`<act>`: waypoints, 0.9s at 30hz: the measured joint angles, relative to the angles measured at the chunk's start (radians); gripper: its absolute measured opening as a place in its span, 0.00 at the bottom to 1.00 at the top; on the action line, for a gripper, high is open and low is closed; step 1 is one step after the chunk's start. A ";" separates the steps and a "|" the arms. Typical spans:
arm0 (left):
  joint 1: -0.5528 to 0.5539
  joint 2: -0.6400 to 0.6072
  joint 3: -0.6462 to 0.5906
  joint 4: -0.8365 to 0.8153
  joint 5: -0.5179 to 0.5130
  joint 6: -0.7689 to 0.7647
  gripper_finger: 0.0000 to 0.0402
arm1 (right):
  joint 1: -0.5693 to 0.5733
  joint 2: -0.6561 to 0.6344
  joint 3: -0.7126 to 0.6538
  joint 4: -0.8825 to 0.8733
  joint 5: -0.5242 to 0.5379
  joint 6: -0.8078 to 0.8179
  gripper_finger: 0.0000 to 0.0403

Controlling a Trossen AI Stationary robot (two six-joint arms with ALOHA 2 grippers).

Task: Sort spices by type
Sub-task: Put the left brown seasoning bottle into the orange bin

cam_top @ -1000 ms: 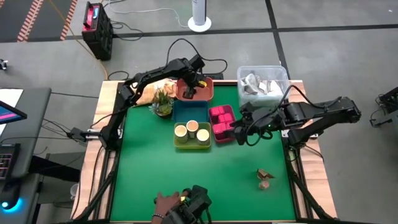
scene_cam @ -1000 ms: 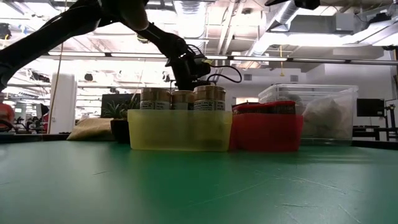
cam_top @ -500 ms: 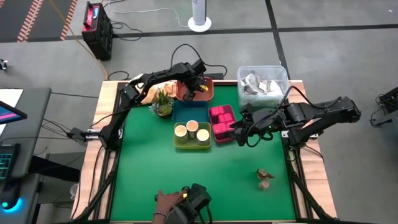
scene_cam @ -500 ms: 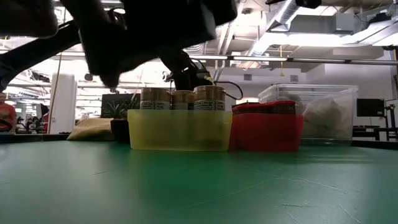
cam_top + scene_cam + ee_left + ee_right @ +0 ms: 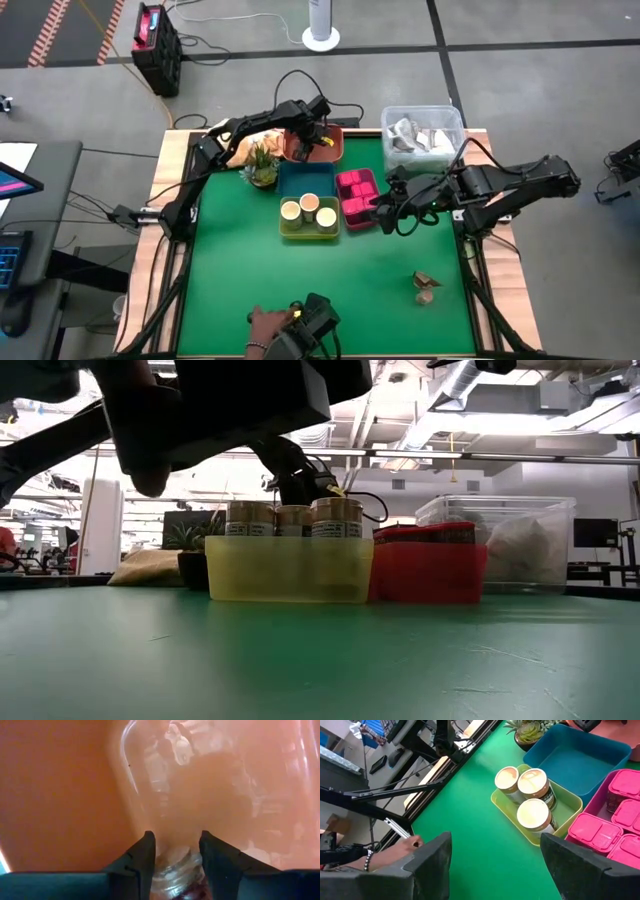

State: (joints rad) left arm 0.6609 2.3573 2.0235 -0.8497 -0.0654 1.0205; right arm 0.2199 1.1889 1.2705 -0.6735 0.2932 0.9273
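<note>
Two tiny brown lumps lie nearest, on the bare green table mat toward its right front, close together and well apart from the trays. A person's hand reaches in at the front edge.

Three round tan jars with pale tops stand upright farther in, packed in the yellow-green rectangular tray. Touching that tray's right side is the red rectangular tray, holding magenta square blocks; at least three show in the right wrist view, though their full count cannot be told. The right gripper hovers just right of this tray with its fingers spread wide and nothing between them.

One dark teal rectangular tray sits behind the jars, beside the small green potted plant.

Farthest back, the left gripper is down in the orange-red tray, its part-open fingers around a small pale ribbed piece, not yet closed on it. The clear plastic bin stands to the right.
</note>
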 joint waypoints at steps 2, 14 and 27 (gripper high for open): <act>0.000 0.000 0.000 -0.004 0.000 -0.014 0.32 | 0.000 0.000 0.000 0.000 0.000 -0.001 0.81; -0.017 -0.021 0.042 -0.028 -0.044 -0.325 0.29 | 0.000 0.000 0.000 0.000 0.000 -0.001 0.81; 0.054 -0.024 0.182 -0.240 0.034 -0.968 0.51 | 0.000 0.000 0.000 0.056 0.000 -0.068 0.81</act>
State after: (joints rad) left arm 0.7151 2.3337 2.2055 -1.0901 -0.0309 0.0527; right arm 0.2201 1.1892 1.2705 -0.6171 0.2933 0.8597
